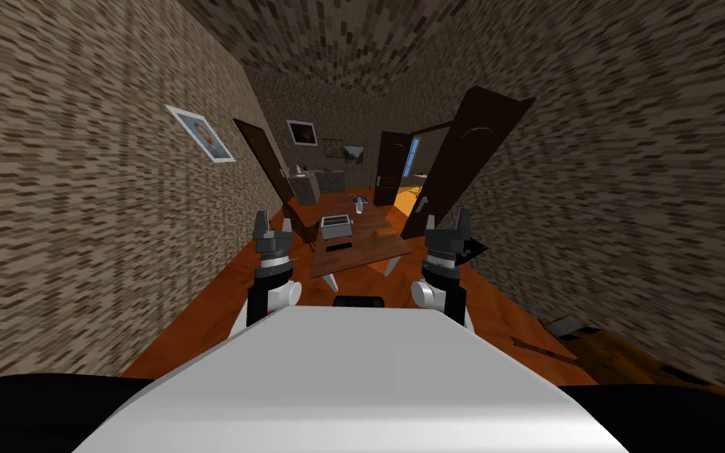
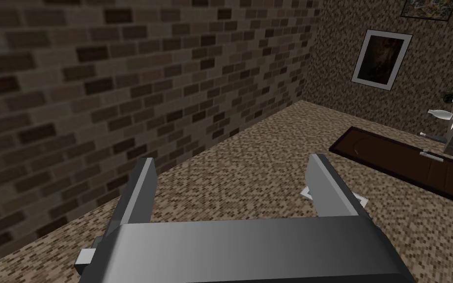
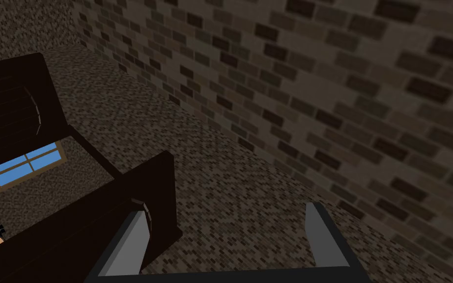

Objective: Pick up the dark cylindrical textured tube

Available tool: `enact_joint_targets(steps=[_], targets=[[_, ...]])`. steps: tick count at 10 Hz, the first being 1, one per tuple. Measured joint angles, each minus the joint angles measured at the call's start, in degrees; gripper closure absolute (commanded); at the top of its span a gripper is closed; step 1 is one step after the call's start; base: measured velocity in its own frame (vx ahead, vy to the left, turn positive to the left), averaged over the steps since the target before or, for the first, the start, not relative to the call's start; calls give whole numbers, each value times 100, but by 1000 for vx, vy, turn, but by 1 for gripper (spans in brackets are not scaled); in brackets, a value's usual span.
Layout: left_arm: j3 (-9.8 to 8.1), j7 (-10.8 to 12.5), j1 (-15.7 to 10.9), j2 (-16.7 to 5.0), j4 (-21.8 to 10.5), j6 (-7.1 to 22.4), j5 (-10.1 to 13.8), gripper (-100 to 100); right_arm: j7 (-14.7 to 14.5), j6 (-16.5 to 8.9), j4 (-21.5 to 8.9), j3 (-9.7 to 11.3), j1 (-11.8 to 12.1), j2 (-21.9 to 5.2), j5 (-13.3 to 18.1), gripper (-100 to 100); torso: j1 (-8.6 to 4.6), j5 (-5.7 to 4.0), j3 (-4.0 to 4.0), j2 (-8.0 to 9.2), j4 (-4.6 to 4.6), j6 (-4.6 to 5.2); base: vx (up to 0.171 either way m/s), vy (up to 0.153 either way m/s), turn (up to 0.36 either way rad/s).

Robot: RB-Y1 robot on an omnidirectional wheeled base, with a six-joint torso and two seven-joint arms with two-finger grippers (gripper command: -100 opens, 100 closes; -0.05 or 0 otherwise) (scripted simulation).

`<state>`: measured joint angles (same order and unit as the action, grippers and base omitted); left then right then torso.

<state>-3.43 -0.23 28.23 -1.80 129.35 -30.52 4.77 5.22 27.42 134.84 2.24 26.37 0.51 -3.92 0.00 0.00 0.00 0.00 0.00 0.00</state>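
A brown wooden table (image 1: pixel 369 245) stands ahead of me in a narrow brick-walled room. On it lies a small dark elongated thing (image 1: pixel 339 246), just in front of a grey box-shaped appliance (image 1: pixel 336 226); I cannot tell whether its surface is textured. A few small pale items (image 1: pixel 359 203) sit at the table's far end. My left gripper (image 1: pixel 273 224) (image 2: pixel 230 182) is raised short of the table's near left corner, open and empty. My right gripper (image 1: pixel 446 222) (image 3: pixel 228 236) is held up short of the near right corner, also open and empty.
A dark door (image 1: pixel 471 157) stands open close to the table's right side, with a second doorway (image 1: pixel 394 169) behind it. Another dark door (image 1: pixel 263 157) is on the left wall, a counter (image 1: pixel 306 185) at the back. Wooden furniture (image 1: pixel 620 354) lies low on my right.
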Motion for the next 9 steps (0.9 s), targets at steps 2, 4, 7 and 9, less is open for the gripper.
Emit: enact_joint_targets(steps=[2,4,7,9], targets=[[-35,77,-83,-122,-119,182,0,-100,0,0,0,1,-1,0,0,0,-12,-2,1,2,0,2,-12,-41,-119],[-75,184,-186,-237,-305,409,-4,-100,0,0,0,1,-1,0,0,0,-17,-4,2,3,1,2,-6,-37,-89],[-163,335,-326,-370,-484,789,12,-100,0,0,0,1,0,0,0,0,-14,-3,0,0,0,2,-1,-35,-96],[-208,413,-455,-424,-589,1066,12,-100,0,0,0,1,0,0,0,0,-14,-3,0,0,0,2,-2,-49,-164]])
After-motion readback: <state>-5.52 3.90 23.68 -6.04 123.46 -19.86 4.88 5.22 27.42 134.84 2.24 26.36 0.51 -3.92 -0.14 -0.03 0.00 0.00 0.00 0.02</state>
